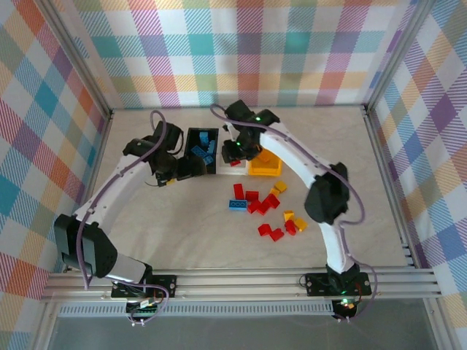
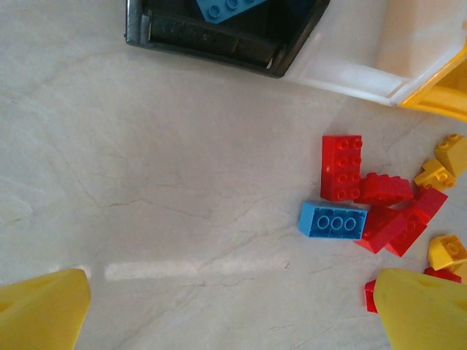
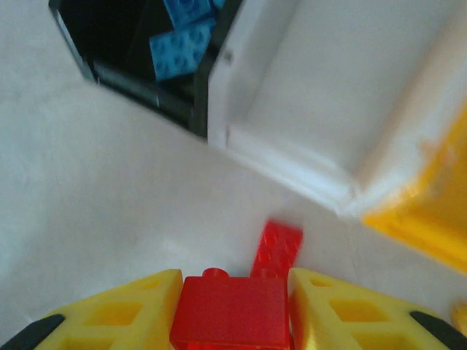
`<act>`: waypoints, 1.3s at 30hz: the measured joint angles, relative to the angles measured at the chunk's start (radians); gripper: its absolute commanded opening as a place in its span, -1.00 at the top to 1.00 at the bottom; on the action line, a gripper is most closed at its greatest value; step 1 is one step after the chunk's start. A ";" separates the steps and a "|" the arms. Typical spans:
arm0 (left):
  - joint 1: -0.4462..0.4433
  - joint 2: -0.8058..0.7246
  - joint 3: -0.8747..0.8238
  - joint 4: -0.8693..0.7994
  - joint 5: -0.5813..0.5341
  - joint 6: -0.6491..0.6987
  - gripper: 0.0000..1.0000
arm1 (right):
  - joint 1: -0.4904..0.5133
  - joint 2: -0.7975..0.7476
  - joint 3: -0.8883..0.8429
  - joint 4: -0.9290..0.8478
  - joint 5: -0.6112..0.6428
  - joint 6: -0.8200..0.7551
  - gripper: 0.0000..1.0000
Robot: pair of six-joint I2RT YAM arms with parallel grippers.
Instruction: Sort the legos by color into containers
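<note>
red lego (image 3: 232, 312) | studded, glossy block | pinched in right claw (image 3: 235, 321)

**Red brick (image 3: 232, 313) gripped in the right pincer (image 3: 233, 292)**

Just ahead of the pincer a flat red brick (image 3: 277, 251) lies on the tabletop (image 3: 109, 189), before the white bin (image 3: 328, 95). Ahead-left stands the black bin (image 3: 109, 51) with blue bricks (image 3: 179, 47) inside; ahead-right, the yellow bin (image 3: 430, 211). Behind the pincer, loose bricks (image 1: 266, 204) lie scattered: red, yellow, one blue.
</note>
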 measured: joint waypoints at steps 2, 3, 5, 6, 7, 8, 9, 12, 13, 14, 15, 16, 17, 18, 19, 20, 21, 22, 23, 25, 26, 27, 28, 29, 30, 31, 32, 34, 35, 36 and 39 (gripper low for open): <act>0.000 -0.018 -0.007 -0.006 -0.001 -0.002 -1.00 | -0.011 0.135 0.172 -0.035 -0.003 -0.011 0.17; 0.000 -0.026 -0.009 -0.010 -0.003 -0.002 -1.00 | -0.017 0.203 0.261 -0.054 -0.005 -0.014 0.17; 0.000 -0.039 -0.014 -0.021 -0.008 -0.002 -1.00 | -0.029 0.309 0.397 -0.082 -0.008 -0.017 0.16; 0.000 -0.045 -0.016 -0.029 -0.010 -0.002 -1.00 | -0.035 0.339 0.430 -0.089 -0.009 -0.018 0.16; 0.000 -0.049 -0.019 -0.031 -0.011 -0.002 -1.00 | -0.042 0.356 0.441 -0.092 -0.013 -0.017 0.15; 0.000 -0.052 -0.020 -0.036 -0.011 -0.002 -1.00 | -0.050 0.364 0.438 -0.096 -0.017 -0.017 0.12; 0.000 -0.053 -0.021 -0.043 -0.012 -0.001 -1.00 | -0.057 0.364 0.428 -0.097 -0.022 -0.016 0.05; 0.000 -0.055 -0.032 -0.054 -0.011 -0.001 -1.00 | -0.072 0.362 0.400 -0.084 -0.033 -0.017 -0.09; 0.000 -0.055 -0.036 -0.055 -0.011 -0.001 -1.00 | -0.075 0.362 0.395 -0.080 -0.034 -0.021 -0.11; 0.000 -0.055 -0.040 -0.054 -0.011 -0.001 -1.00 | -0.080 0.362 0.389 -0.074 -0.034 -0.023 -0.13; 0.000 -0.055 -0.043 -0.055 -0.011 -0.001 -1.00 | -0.084 0.362 0.388 -0.070 -0.039 -0.027 -0.13; 0.000 -0.055 -0.045 -0.054 -0.011 0.000 -1.00 | -0.085 0.360 0.388 -0.066 -0.038 -0.030 -0.13; 0.000 -0.055 -0.047 -0.054 -0.010 0.002 -1.00 | -0.085 0.356 0.386 -0.060 -0.039 -0.032 -0.13; -0.001 -0.054 -0.048 -0.052 -0.010 0.002 -1.00 | -0.085 0.350 0.384 -0.056 -0.040 -0.033 -0.13; -0.001 -0.053 -0.050 -0.051 -0.008 0.002 -1.00 | -0.084 0.340 0.381 -0.056 -0.040 -0.033 -0.13; -0.003 -0.052 -0.051 -0.050 -0.007 0.003 -1.00 | -0.082 0.325 0.375 -0.055 -0.041 -0.033 -0.15; -0.006 -0.051 -0.052 -0.051 -0.007 0.005 -1.00 | -0.082 0.307 0.364 -0.055 -0.042 -0.033 -0.16; -0.011 -0.049 -0.052 -0.050 -0.007 0.006 -1.00 | -0.081 0.274 0.337 -0.054 -0.042 -0.032 -0.17; -0.021 -0.046 -0.052 -0.048 -0.007 0.006 -1.00 | -0.081 0.229 0.290 -0.053 -0.040 -0.032 -0.18; -0.045 -0.042 -0.055 -0.040 -0.007 0.006 -1.00 | -0.080 0.110 0.153 -0.043 -0.037 -0.031 -0.22; -0.063 -0.039 -0.061 -0.027 -0.006 0.005 -1.00 | -0.079 0.036 0.062 -0.029 -0.034 -0.029 -0.26; -0.076 -0.036 -0.067 -0.019 -0.007 0.005 -1.00 | -0.076 -0.041 -0.034 -0.012 -0.031 -0.026 -0.29; -0.092 -0.032 -0.076 -0.010 -0.007 0.004 -1.00 | -0.075 -0.127 -0.140 0.002 -0.028 -0.019 -0.33; -0.108 -0.029 -0.087 0.002 -0.006 0.002 -1.00 | -0.075 -0.211 -0.243 0.010 -0.023 -0.010 -0.35; -0.119 -0.025 -0.094 0.010 -0.004 -0.001 -1.00 | -0.075 -0.275 -0.323 0.018 -0.021 -0.005 -0.37; -0.130 -0.021 -0.105 0.022 0.001 -0.006 -1.00 | -0.074 -0.348 -0.421 0.024 -0.016 0.005 -0.39; -0.136 -0.018 -0.115 0.035 0.006 -0.013 -1.00 | -0.074 -0.405 -0.502 0.031 -0.016 0.013 -0.40; -0.145 -0.014 -0.134 0.055 0.017 -0.023 -1.00 | -0.074 -0.495 -0.658 0.043 -0.009 0.025 -0.40; -0.149 -0.010 -0.139 0.059 0.020 -0.026 -1.00 | -0.074 -0.530 -0.738 0.047 -0.005 0.032 -0.41; -0.153 -0.004 -0.141 0.061 0.020 -0.026 -1.00 | -0.073 -0.558 -0.811 0.049 -0.002 0.040 -0.41; -0.172 0.013 -0.141 0.076 0.020 -0.027 -1.00 | -0.073 -0.618 -0.993 0.055 0.008 0.056 -0.39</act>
